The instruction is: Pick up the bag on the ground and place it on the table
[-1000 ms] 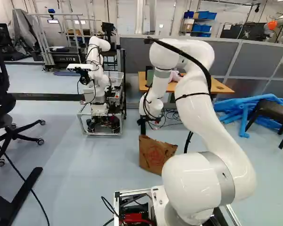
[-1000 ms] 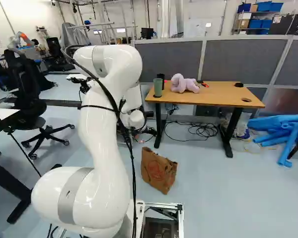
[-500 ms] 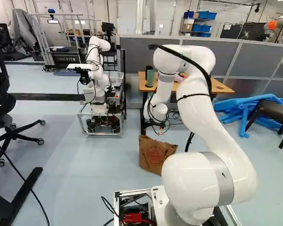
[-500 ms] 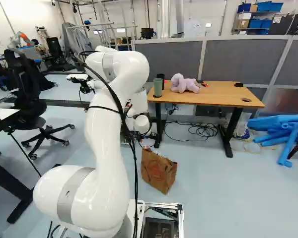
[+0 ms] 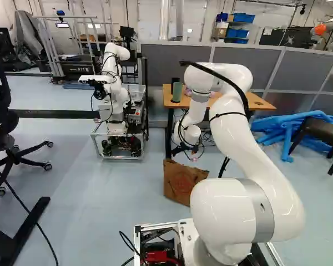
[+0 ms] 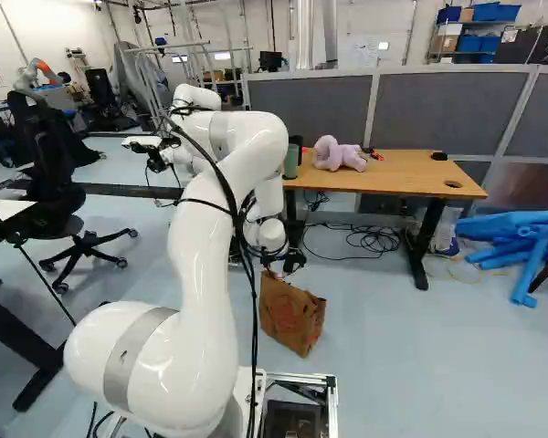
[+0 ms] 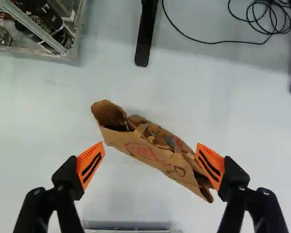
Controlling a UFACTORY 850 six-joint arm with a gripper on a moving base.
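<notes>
Jaws stand spread wide above the brown bag [image 6: 293, 315], which sits open-topped on the floor [image 6: 420, 365], out from the bench's [image 6: 393, 183] near left corner.

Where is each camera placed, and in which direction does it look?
Left base view: on the base, behind and left of the arm, looking ahead and slightly down; the arm stands right of the middle.
Right base view: on the base, behind and right of the arm, looking likewise; the arm stands left of the middle.
Wrist view: on the wrist, looking down along the open fingers to the floor; these fingers show.
Both base views share the bag and table; the wrist view shows that bag too.
</notes>
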